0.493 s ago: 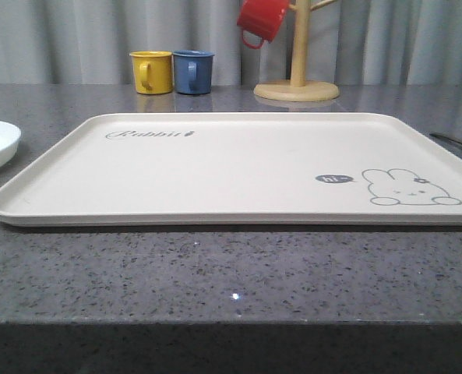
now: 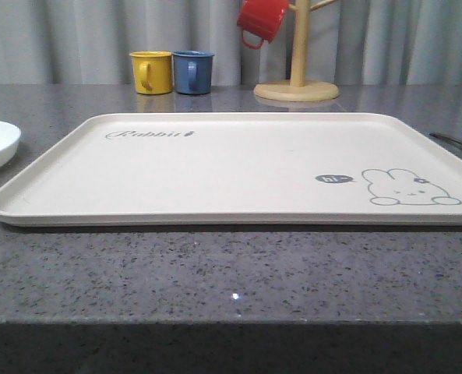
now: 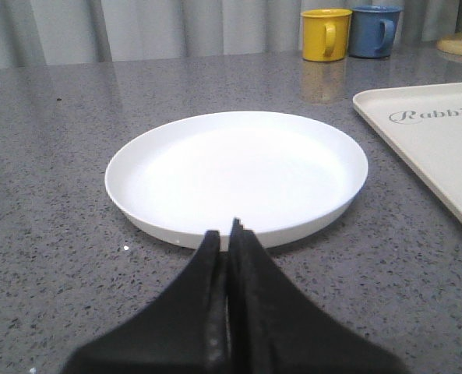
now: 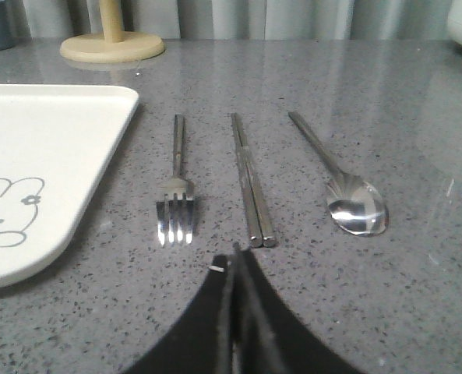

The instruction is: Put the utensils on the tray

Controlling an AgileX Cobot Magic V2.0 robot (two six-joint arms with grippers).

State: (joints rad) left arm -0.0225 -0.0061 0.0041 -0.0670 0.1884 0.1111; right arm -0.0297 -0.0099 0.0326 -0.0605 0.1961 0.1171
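left gripper (image 3: 229, 227): fingers pressed together, nothing between them, tips low over the counter (image 3: 51, 195) just short of the near rim of the white plate (image 3: 237, 175); no contact with the plate visible. plate sits flat on the counter, empty, just beside the tray's (image 3: 433, 132) left edge. right gripper (image 4: 232, 251): fingers likewise pinched closed and empty, tips just in front of the near ends of the chopsticks (image 4: 250, 181). chopsticks lie side by side, touching each other, between the fork (image 4: 176, 195) and the spoon (image 4: 343, 183); all three flat on the counter, roughly parallel, apart from one another, to the right of the tray, fork nearest its rim. tray in front view (image 2: 238, 167) is bare apart from its printed rabbit, "hi" bubble and "rabbit" script. behind it: yellow mug (image 2: 152, 72) and blue mug (image 2: 192, 72) close together, red mug (image 2: 260, 21) hanging on the wooden mug tree (image 2: 297, 78). compared with the front view half a second ago: no difference found; tray, plate edge and mugs in the same positions.
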